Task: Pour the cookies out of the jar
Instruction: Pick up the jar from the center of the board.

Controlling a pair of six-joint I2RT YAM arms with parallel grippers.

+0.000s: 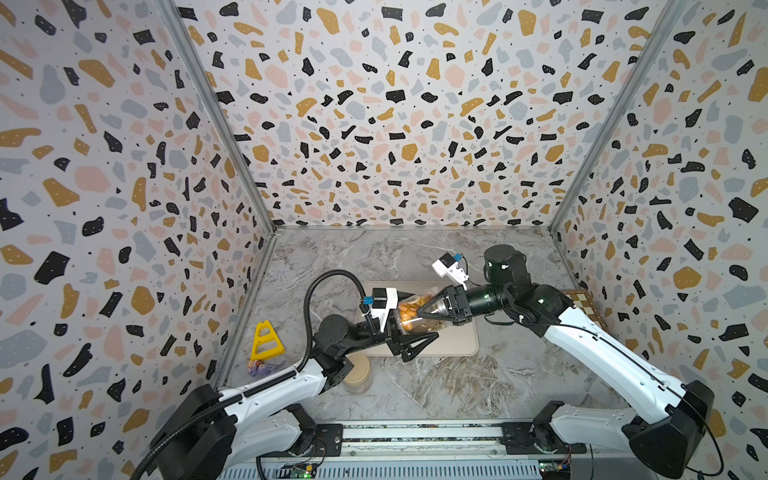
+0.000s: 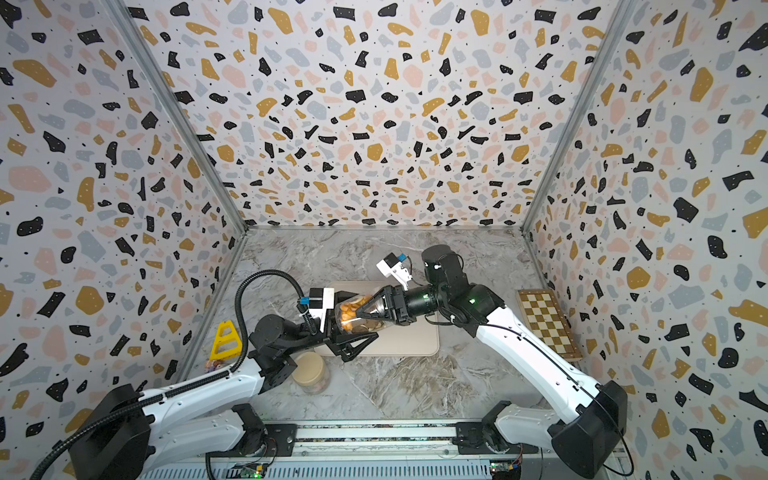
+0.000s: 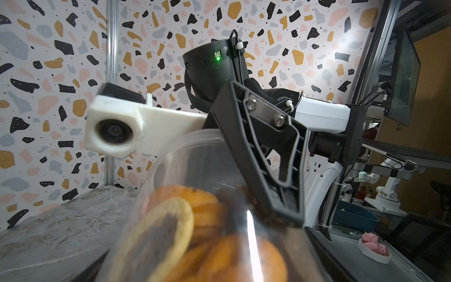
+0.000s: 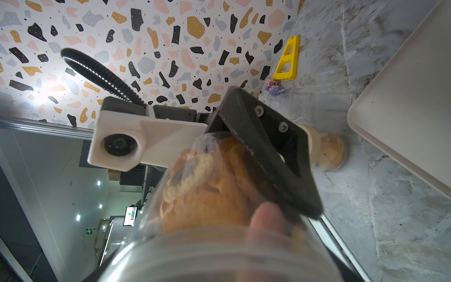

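On the marble-patterned table (image 1: 457,395), nearest the rig, a second jar (image 1: 360,372) with a beige lid stands upright beside the left arm. Just beyond it, above the beige tray (image 1: 457,340), both arms meet on the clear jar (image 1: 405,311), which lies on its side in the air with the cookies (image 3: 170,232) heaped inside. The left gripper (image 1: 417,321) has its jaws spread wide around the jar's sides, one finger (image 4: 268,151) flat against the wall, but it does not grip yet. The right gripper (image 1: 426,311) is clamped on the opposite end from above and below, with a finger (image 3: 263,156) pressed on top. No lid shows on the held jar, though which end is the mouth is hard to tell. This looks like a handover ahead of the tip. Done well, one arm grips firmly before the other lets go, the mouth sits over the tray's middle, and the tilt comes slowly, since the smooth wall may slip and the cookies may rush out together. Farther off, a yellow frame (image 1: 266,343) and a chessboard (image 2: 546,322) lie by the side walls, well apart from the pour
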